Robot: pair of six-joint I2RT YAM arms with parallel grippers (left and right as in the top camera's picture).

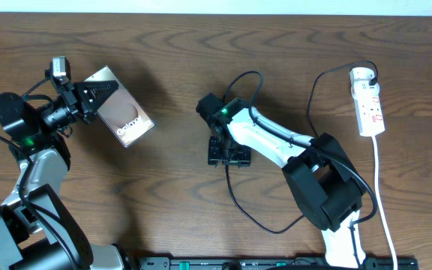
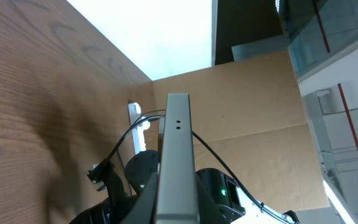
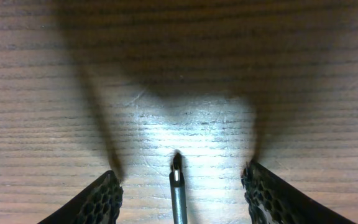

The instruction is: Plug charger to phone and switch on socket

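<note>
My right hand [image 1: 227, 154] points down at the counter [image 1: 163, 202], well to the right of the phone [image 1: 124, 116]. Its fingers [image 3: 101, 199] are spread wide. The charger [image 3: 178, 186] shows its plug tip midway between them, touched by neither, with its long axis running straight out ahead of the hand. My left hand [image 1: 88, 94] is clamped on the phone's left end and holds it tilted off the counter. In the left wrist view I see the phone edge-on, with two small holes, and its free end aims toward the front right. The socket [image 1: 368, 101] is far right of the phone. I judge the next move turns on closing on the tip, then carrying it left to that free end, so the right arm is the one to do it.
</note>
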